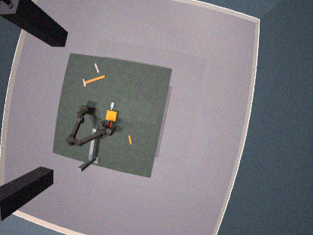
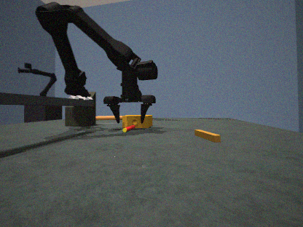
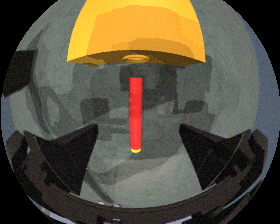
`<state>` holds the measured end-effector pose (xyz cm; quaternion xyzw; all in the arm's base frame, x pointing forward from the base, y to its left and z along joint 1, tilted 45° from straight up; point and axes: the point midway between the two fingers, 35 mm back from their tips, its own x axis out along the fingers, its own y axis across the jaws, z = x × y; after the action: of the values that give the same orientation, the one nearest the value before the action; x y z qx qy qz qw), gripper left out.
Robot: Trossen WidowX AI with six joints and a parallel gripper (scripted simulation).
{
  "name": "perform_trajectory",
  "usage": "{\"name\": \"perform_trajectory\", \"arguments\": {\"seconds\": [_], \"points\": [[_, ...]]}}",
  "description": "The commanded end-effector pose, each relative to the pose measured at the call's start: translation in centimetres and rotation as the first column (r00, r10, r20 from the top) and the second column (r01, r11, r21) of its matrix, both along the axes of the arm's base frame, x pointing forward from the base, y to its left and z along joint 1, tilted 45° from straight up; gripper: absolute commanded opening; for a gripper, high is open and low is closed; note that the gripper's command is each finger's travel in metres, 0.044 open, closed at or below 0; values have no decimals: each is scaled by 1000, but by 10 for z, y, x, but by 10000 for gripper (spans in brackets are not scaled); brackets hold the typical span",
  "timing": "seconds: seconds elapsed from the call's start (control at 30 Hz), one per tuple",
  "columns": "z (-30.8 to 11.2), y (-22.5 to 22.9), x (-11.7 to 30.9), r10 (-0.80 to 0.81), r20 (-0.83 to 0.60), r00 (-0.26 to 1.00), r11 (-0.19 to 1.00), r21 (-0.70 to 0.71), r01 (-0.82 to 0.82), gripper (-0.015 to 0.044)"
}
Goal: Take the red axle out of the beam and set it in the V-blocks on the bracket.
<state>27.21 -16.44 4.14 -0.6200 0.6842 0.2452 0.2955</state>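
Green desk [image 1: 144, 96] [image 2: 153, 188] [image 3: 117, 187] under red axle [image 1: 110, 124] [image 2: 129, 129] [image 3: 135, 112], out of yellow beam [image 1: 111, 115] [image 2: 146, 121] [image 3: 137, 30], it looks. Tool [image 1: 110, 126] [image 2: 130, 122] [image 3: 139, 128] apart, holding nothing. Pick-up step, I think: next, line up over axle, lower, squeeze, lift toward V-blocks.

The red axle [image 1: 110, 124] [image 2: 129, 128] [image 3: 135, 115], showing a yellow end, is lying outside the beam, pointing toward its hole. The yellow-orange, blocky beam [image 1: 111, 115] [image 2: 146, 121] [image 3: 137, 30] is resting on the green surface, its round hole facing the axle.
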Motion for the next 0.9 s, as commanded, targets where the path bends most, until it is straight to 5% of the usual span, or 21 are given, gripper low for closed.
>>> {"name": "perform_trajectory", "arguments": {"seconds": [0.0,0.63,0.87], "points": [[-9,-4,-2,3,-12,1000,1000,6,-3,440],[-19,-15,-5,3,-13,1000,1000,3,-3,440],[-17,-15,-5,0,-9,1000,1000,-2,0,256]]}}
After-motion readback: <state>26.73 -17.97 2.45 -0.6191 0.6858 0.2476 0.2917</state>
